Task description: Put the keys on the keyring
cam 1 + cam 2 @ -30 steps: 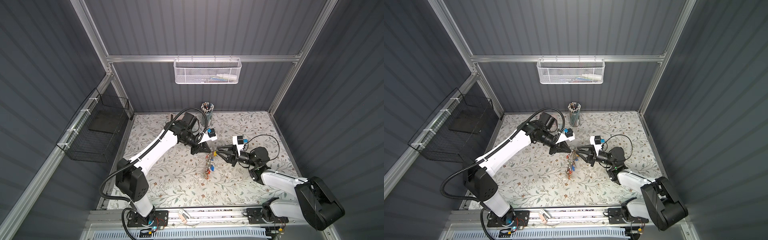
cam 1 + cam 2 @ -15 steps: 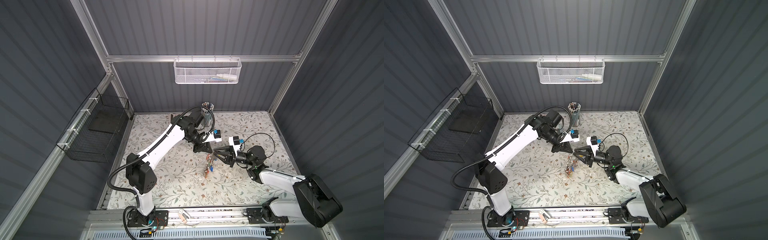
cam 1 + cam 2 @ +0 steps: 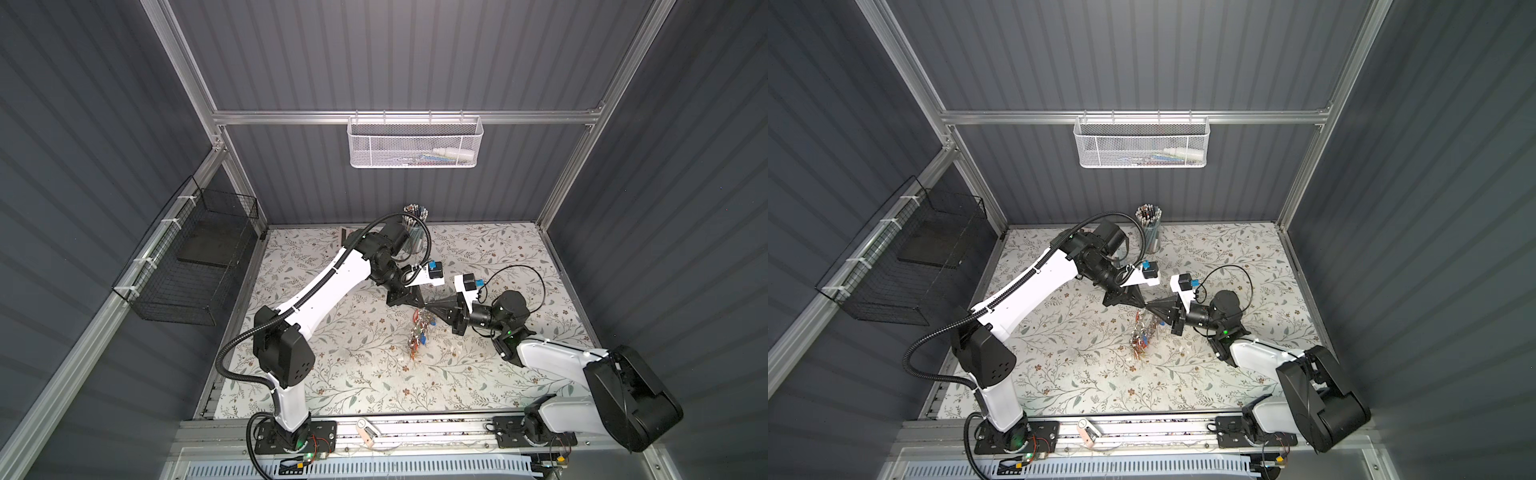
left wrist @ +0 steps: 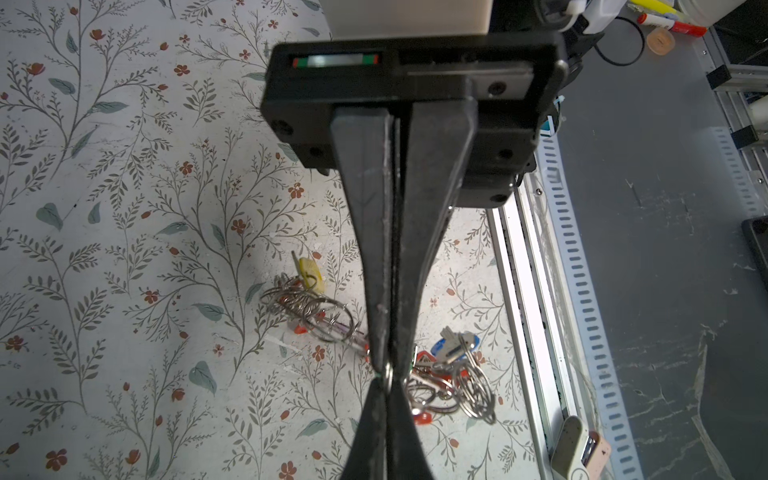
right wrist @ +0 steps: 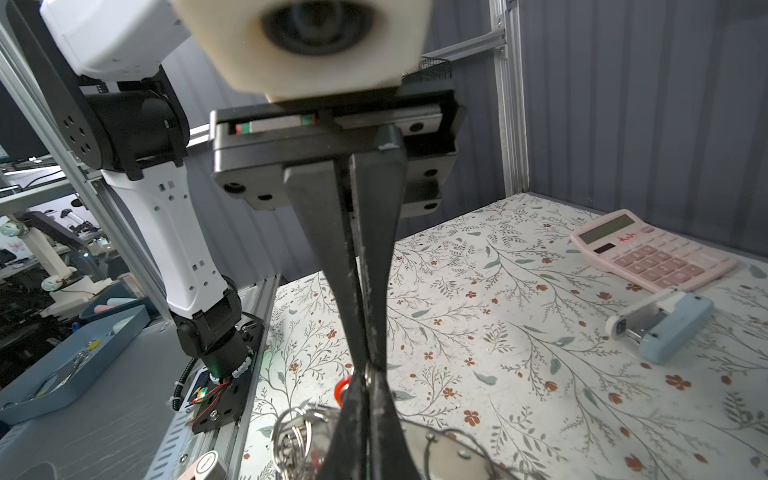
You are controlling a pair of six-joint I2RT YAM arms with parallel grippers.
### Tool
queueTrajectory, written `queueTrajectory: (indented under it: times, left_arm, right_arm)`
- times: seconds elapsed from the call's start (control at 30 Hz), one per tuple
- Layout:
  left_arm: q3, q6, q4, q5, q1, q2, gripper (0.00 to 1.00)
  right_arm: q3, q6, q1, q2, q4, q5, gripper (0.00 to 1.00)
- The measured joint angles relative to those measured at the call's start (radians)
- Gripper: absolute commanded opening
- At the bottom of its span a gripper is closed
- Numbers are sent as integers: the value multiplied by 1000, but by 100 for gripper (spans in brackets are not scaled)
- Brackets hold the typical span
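Observation:
Above the middle of the table my left gripper (image 3: 419, 306) and right gripper (image 3: 429, 311) meet tip to tip. Each is shut on the same thin metal rim, which looks like the top edge of the keyring (image 5: 457, 451), a flat grey band hanging under the right fingers. The keys (image 3: 417, 337) dangle below that point in a bunch. In the left wrist view I see a cluster of split rings (image 4: 309, 309) with a yellow tag, and a second cluster (image 4: 453, 374) with a blue tag and red tags. The fingers hide only the middle of the keyring there.
A pink calculator (image 5: 648, 253) and a light blue stapler (image 5: 665, 328) lie on the floral table toward the back. A pen cup (image 3: 1150, 228) stands at the back wall, under a white mesh basket (image 3: 415, 141). A black wire basket (image 3: 195, 257) hangs on the left wall.
The right gripper's jaws were apart around the hanging bunch and have closed at the left gripper's tips. The left arm's elbow has swung to the right; the bunch stays where it was.

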Motion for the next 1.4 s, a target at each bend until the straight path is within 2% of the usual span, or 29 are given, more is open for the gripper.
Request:
queueTrajectory:
  times: [0.1, 0.27, 0.37, 0.53, 0.67, 0.83, 1.0, 1.2, 1.4]
  left_arm:
    - [0, -1, 3, -5, 0, 0, 1]
    - [-55, -23, 65, 21, 26, -24, 20]
    - [-171, -79, 181, 85, 71, -116, 34]
    - [-403, -197, 415, 179, 168, -321, 46]
    - [-600, -326, 636, 249, 174, -400, 49]
    - [-770, -474, 870, 315, 170, -375, 55]
    - [-816, -531, 1019, 369, 170, -358, 58]
    - [-828, -545, 1115, 403, 170, -341, 59]
    - [-824, -541, 1122, 443, 170, -294, 49]
  right_arm:
    - [4, 0, 0, 6, 0, -1, 0]
    - [4, 1, -1, 7, -12, 0, 0]
    - [4, 2, -1, 7, -21, 1, 0]
    - [4, 5, -1, 6, -20, 4, 0]
    - [3, 17, 0, 6, -10, 3, 0]
    - [3, 37, 0, 6, 17, 1, 0]
    - [3, 53, 0, 8, 37, -5, 0]
    - [3, 61, 0, 14, 44, -13, 0]
    - [3, 65, 0, 28, 57, -15, 0]
